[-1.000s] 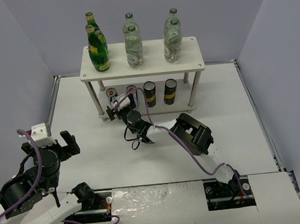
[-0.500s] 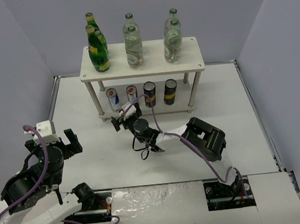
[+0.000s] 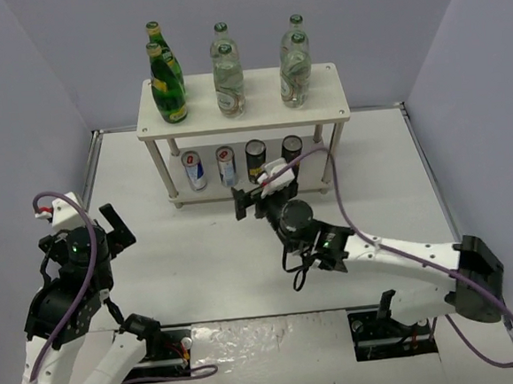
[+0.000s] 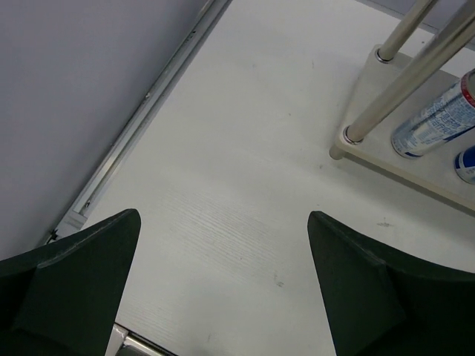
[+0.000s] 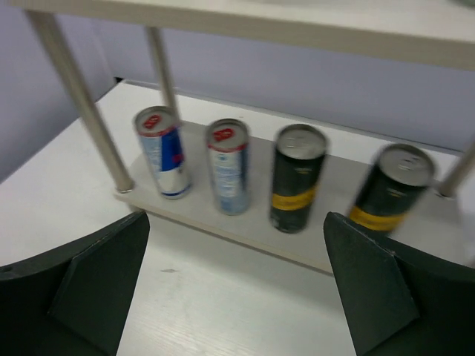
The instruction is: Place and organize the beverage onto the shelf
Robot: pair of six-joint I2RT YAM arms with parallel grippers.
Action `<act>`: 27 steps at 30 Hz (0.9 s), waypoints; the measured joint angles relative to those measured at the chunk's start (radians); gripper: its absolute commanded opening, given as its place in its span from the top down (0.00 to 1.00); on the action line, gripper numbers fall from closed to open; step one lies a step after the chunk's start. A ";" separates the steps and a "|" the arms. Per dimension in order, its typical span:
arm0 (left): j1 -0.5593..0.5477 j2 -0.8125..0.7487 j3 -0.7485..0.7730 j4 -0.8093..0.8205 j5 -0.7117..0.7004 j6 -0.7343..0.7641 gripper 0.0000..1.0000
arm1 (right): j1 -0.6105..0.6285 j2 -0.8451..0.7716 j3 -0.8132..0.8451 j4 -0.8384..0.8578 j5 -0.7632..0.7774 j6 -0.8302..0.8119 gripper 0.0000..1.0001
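From above, the shelf [image 3: 263, 110] holds everything: two green bottles [image 3: 167, 85] and four clear bottles [image 3: 228, 79] on top, two silver-blue cans [image 3: 194, 170] and two black cans [image 3: 256, 159] on the lower tier. The right gripper [image 3: 260, 196] hovers just in front of the black cans with its jaws spread and empty. The left gripper [image 3: 117, 230], also spread and empty, sits well apart. Placing looks finished; the next move probably calls only for a clean retreat that bumps no can.

The left wrist view shows wide fingers over bare table, with a silver-blue can off to the right.

The right wrist view frames all four cans upright in a row between its open fingers, near but untouched.
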 measured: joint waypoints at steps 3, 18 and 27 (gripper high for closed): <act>0.075 0.019 0.001 0.008 0.052 0.019 0.06 | -0.049 -0.186 0.000 -0.267 0.082 0.062 0.00; 0.080 0.009 0.287 -0.220 0.134 0.135 0.06 | -0.165 -0.709 0.224 -1.162 0.356 0.276 0.00; 0.080 -0.053 0.266 -0.283 0.105 0.141 0.06 | -0.166 -0.739 0.224 -1.268 0.515 0.304 0.00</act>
